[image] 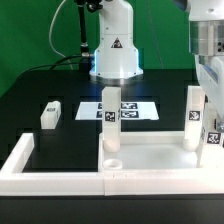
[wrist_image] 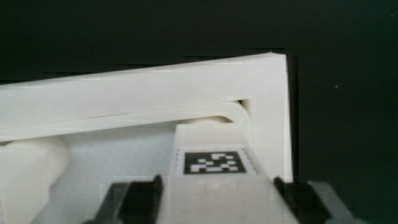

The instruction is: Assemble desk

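Observation:
The white desk panel (image: 150, 158) lies flat inside the border wall. Two white legs stand upright in its corner sockets, one (image: 112, 125) near the middle of the exterior view and one (image: 192, 118) toward the right. Another leg (image: 50, 113) lies loose on the black table at the left. At the right edge my gripper (image: 212, 118) is shut on a tagged leg (image: 213, 132), held upright at the panel's right end. In the wrist view that leg (wrist_image: 217, 150) runs between my fingers (wrist_image: 135, 205), its tag facing the camera, over a corner of the panel (wrist_image: 125, 100). The leg's lower end is hidden.
A long low white border wall (image: 60, 180) runs along the front and up the left side. The marker board (image: 135, 108) lies flat behind the panel. The robot's base (image: 115, 55) stands at the back with cables (image: 55, 45) beside it.

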Robot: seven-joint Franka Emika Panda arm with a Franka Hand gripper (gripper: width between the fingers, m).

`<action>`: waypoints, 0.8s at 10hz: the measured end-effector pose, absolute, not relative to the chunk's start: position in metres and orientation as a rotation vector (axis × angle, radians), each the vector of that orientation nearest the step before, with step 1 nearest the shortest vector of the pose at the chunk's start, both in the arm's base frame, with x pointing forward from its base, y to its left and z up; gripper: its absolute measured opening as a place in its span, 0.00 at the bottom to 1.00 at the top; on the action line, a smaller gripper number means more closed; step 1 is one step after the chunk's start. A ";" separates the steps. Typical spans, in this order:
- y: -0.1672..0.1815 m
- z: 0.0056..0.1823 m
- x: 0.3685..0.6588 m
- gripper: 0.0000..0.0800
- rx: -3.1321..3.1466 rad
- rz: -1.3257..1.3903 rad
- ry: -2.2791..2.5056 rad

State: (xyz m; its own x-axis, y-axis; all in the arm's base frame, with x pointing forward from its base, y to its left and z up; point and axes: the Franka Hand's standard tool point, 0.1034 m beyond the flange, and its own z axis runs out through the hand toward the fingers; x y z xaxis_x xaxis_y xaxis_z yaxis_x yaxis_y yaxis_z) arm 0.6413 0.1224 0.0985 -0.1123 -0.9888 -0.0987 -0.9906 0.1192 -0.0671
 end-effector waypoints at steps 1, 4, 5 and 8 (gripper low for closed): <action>0.123 0.098 0.641 0.37 -2.017 0.023 2.251; 0.115 0.103 0.643 0.77 -2.491 -0.028 1.706; 0.114 0.104 0.640 0.80 -2.649 -0.043 1.452; 0.113 0.103 0.635 0.81 -2.772 -0.084 1.203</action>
